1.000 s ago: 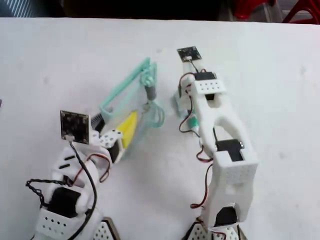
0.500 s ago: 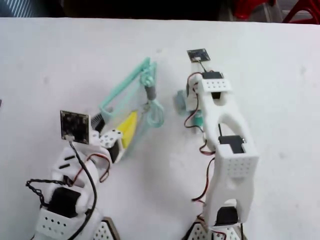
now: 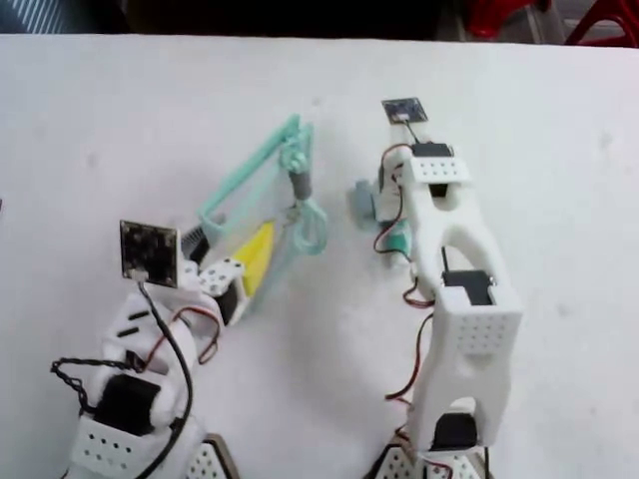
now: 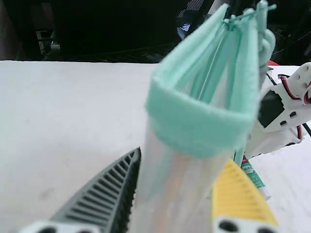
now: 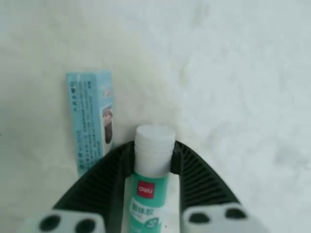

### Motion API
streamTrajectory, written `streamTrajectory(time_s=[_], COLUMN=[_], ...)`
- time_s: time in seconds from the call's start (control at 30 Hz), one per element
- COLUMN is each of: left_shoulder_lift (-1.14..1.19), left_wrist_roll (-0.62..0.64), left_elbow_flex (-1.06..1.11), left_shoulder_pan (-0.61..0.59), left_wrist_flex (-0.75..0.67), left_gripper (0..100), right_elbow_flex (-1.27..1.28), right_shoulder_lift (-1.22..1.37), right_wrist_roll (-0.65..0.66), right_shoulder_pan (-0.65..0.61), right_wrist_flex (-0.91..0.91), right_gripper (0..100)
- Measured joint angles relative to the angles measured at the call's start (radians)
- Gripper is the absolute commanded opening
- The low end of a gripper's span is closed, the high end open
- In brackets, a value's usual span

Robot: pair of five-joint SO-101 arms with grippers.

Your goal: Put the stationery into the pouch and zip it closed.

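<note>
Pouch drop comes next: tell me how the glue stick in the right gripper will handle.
The glue stick looks like a rigid plastic cylinder, so it probably won't flex in the right gripper. Its smooth round body could slip in a loose grip. Laid sideways on the table, it would likely roll.

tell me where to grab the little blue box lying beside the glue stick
Grip the blue box across its narrow width, near mid-length, coming straight down from above. It lies flat on the table, long and slim, so its long edges suit the jaws. The glue stick sits close along one edge, so that jaw likely needs care.
</note>
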Motion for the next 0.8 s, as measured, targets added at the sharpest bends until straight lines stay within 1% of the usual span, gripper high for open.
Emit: streamTrajectory(time_s=[0.33,0.57,0.8], left_shoulder_lift=[0.000,0.000,0.000], left_wrist_roll=[0.000,0.000,0.000], left_elbow_flex=[0.000,0.000,0.000], left_shoulder_pan=[0.000,0.000,0.000], left_wrist_flex=[0.000,0.000,0.000], left_gripper=[24,24,24], right_elbow_flex=[0.000,0.003,0.003], right_shoulder_lift=[0.000,-0.041,-0.149], right_wrist_roll=[0.000,-0.003,-0.112], right_shoulder_pan=[0.000,0.011,0.057], right_wrist_flex=[0.002,0.064,0.072], right_gripper=[1.7,1.7,1.7])
